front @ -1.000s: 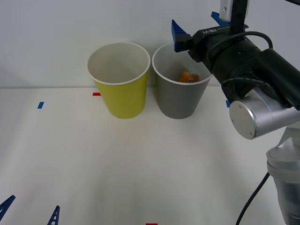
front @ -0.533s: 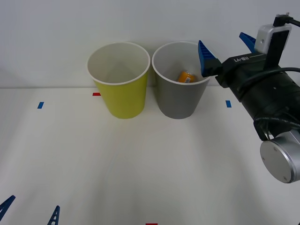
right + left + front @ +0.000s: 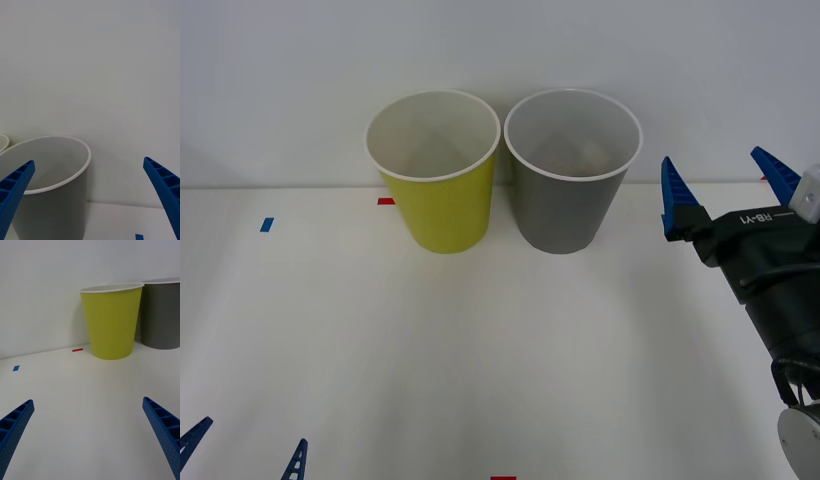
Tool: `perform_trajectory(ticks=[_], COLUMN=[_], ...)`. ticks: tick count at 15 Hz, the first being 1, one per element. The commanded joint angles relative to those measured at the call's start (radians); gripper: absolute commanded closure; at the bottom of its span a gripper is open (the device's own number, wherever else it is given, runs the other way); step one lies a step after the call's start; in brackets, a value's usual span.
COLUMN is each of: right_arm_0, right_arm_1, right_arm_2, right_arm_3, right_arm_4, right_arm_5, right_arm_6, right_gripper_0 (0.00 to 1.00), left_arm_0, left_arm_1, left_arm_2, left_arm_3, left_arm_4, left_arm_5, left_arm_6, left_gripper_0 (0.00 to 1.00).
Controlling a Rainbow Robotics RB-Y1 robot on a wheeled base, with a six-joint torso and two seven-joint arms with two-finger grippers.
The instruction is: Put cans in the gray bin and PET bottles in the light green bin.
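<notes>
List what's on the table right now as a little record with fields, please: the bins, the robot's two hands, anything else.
light green bin: upright at the table's far side, left of the gray one
gray bin: upright beside it, the two close together
right gripper: fingers open, holding nothing, in the air to the right of the gray bin
left gripper: fingers open, low at the near left edge
table: white, with small blue tape and red tape marks
</notes>
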Motion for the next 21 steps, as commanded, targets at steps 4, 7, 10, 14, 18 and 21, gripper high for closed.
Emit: perform_trajectory(ticks=[4, 7, 10, 14, 18, 21], right_arm_0=[0.162, 0.234, 0.277, 0.332, 0.473, 0.545], right_arm_1=[0.061, 0.061, 0.058, 0.032, 0.027, 0.037], right_arm_2=[0.038, 0.056, 0.082, 0.088, 0.085, 0.088], right_arm_3=[0.0, 0.0, 0.128, 0.261, 0.261, 0.261], right_arm_4=[0.054, 0.071, 0.097, 0.125, 0.132, 0.132], right_arm_5=[-0.152, -0.241, -0.485, -0.698, -0.783, -0.789], right_arm_6=[0.018, 0.043, 0.072, 0.106, 0.135, 0.136], right_gripper_0=[0.0, 0.0, 0.01, 0.01, 0.0, 0.0], left_arm_0=[0.0, 0.0, 0.0, 0.0, 0.0, 0.0], left_arm_1=[0.0, 0.0, 0.0, 0.0, 0.0, 0.0], left_arm_2=[0.0, 0.0, 0.0, 0.0, 0.0, 0.0], left_arm_3=[0.0, 0.0, 0.0, 0.0, 0.0, 0.0], left_arm_4=[0.0, 0.0, 0.0, 0.0, 0.0, 0.0], left_arm_5=[0.0, 0.0, 0.0, 0.0, 0.0, 0.0], left_arm_6=[0.0, 0.0, 0.0, 0.0, 0.0, 0.0], left_gripper_0=[0.0, 0.0, 0.0, 0.0, 0.0, 0.0])
